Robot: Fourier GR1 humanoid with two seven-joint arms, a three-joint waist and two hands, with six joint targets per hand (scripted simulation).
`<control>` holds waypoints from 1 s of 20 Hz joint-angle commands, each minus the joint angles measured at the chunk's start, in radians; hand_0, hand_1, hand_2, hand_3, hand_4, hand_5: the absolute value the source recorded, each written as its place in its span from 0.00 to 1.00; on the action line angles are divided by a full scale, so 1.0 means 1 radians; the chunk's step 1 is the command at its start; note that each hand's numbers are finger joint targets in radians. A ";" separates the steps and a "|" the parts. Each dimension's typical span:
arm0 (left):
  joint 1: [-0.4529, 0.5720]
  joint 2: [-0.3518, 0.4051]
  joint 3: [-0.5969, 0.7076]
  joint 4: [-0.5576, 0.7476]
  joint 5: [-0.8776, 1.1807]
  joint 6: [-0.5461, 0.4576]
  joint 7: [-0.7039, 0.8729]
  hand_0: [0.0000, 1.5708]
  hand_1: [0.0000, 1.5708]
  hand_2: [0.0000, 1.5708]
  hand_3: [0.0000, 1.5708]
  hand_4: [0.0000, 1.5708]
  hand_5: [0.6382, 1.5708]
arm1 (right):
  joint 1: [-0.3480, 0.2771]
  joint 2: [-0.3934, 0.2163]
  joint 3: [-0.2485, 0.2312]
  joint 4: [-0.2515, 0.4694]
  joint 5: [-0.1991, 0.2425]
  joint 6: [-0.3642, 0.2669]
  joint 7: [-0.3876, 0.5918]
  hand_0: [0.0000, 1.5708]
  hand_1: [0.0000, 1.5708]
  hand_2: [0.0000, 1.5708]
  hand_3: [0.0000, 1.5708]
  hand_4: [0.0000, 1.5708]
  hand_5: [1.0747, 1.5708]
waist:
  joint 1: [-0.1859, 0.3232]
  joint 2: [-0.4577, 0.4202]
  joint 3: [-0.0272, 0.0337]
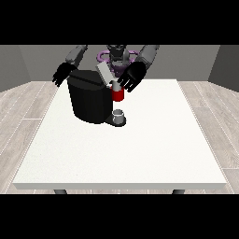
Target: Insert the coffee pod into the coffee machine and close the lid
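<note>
The black coffee machine (90, 99) stands on the table's far left half, with its grey lid (103, 73) tilted up and open. A red thing at the machine (117, 95) sits at its right side, and a small grey thing (115, 85) rests right on top of it. The hand at the view's right (132, 76) hovers just right of that grey thing, fingers spread and pointing down towards it. The hand at the view's left (61, 73) hangs behind the machine's left edge, fingers relaxed, holding nothing.
A small grey cup (119, 115) stands on the machine's dark base below the red thing. The white table (121, 158) stretches towards the camera, its edges at left, right and front.
</note>
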State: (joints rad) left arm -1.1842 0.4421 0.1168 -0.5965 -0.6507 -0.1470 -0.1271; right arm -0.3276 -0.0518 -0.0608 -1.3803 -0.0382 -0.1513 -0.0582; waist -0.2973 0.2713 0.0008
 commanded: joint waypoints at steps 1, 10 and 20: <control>0.017 -0.025 -0.018 -0.008 -0.023 0.030 -0.009 0.73 0.73 0.75 0.65 0.29 1.00 | 0.003 0.001 -0.012 0.019 -0.002 -0.005 -0.023 0.00 0.00 0.00 0.00 0.25 1.00 | 0.011 0.012 -0.0005; 0.009 -0.009 -0.026 -0.016 -0.041 -0.008 -0.004 0.67 0.67 0.71 0.61 0.23 1.00 | 0.001 -0.005 -0.026 0.041 -0.013 -0.001 -0.024 0.00 0.00 0.00 0.00 0.30 1.00 | 0.040 -0.020 -0.0005; 0.021 0.041 -0.062 0.022 -0.093 -0.058 -0.064 0.00 0.00 0.00 0.00 0.00 1.00 | -0.021 0.012 0.006 -0.014 0.013 -0.040 0.035 0.00 0.00 0.00 0.00 0.27 1.00 | 0.010 -0.003 -0.0009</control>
State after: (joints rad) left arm -1.1782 0.4606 0.0704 -0.6068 -0.7206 -0.1718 -0.1799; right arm -0.3455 -0.0495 -0.0708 -1.3646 -0.0374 -0.1714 -0.0588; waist -0.2771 0.2739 0.0027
